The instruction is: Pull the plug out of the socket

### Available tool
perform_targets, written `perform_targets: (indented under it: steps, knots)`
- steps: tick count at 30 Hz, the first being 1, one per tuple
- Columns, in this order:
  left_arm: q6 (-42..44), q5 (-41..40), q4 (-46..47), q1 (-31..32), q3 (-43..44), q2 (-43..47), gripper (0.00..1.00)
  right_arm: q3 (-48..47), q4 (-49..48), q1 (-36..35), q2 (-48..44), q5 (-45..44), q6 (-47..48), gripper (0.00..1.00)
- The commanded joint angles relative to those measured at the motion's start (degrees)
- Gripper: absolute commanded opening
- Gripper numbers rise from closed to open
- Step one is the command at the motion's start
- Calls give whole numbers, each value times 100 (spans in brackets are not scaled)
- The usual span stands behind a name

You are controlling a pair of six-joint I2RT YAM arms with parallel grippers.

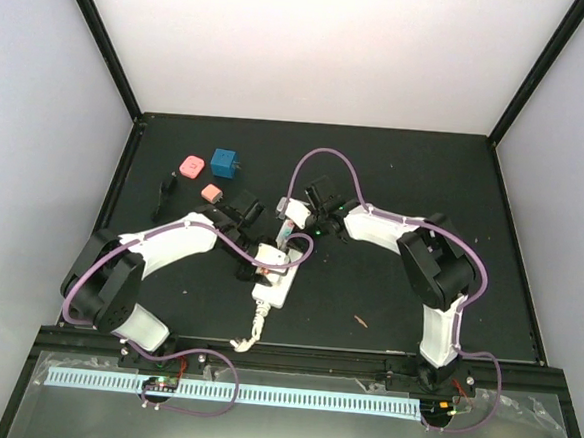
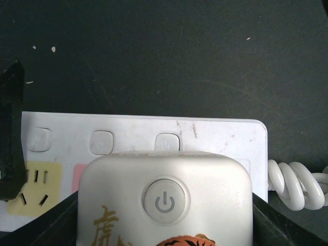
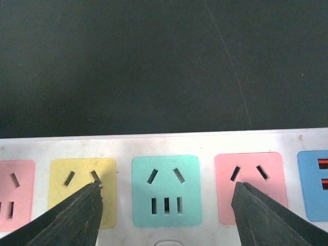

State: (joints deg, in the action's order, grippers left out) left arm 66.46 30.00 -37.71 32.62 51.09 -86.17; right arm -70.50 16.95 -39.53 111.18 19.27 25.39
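Socket (image 1: 275,283): a long white strip lying on the dark counter (image 1: 405,177) between your two arms. Its long axis runs away from the bases, and its bundled white cord (image 1: 252,332) is at the near end.
Outlets: in your right wrist view the row reads pink, yellow outlet (image 3: 82,189), green outlet (image 3: 166,190), pink outlet (image 3: 249,185), then blue at the edge.
Plug (image 2: 164,174): a white rounded block with a power symbol on top. It is seated on the socket close to the cord end and is not yet pulled off.
Left hand (image 2: 165,220): about half open. Its dark fingers (image 2: 56,225) lie against the plug's two sides, so you have hold of the plug.
Right hand (image 3: 166,192): spread wide and holding nothing. One fingertip is at the yellow outlet and the other at the pink outlet, with the green outlet between them.
Black piece (image 2: 10,133): stands over the socket at the left edge of your left wrist view; you cannot tell what it belongs to.
Far left of counter: a blue cube (image 1: 224,163), a pink block (image 1: 189,163) and a smaller pink piece (image 1: 212,192), all well apart from the socket.
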Motion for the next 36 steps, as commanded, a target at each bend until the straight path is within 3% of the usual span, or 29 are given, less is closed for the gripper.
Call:
perform_targets:
  steps: [1,9,21,36]
  knots:
    - [223,231,528,-149,91,316,28,-131,319,-44,392,-338,-106,72]
    - [718,-22,541,-290,-161,381,28,-342,432,-88,644,-483,-131,71]
    - [156,1221,89,-518,160,380,28,-528,583,-107,858,-559,-209,69]
    - [300,948,-356,-533,157,540,28,-509,555,-151,864,-645,-234,69]
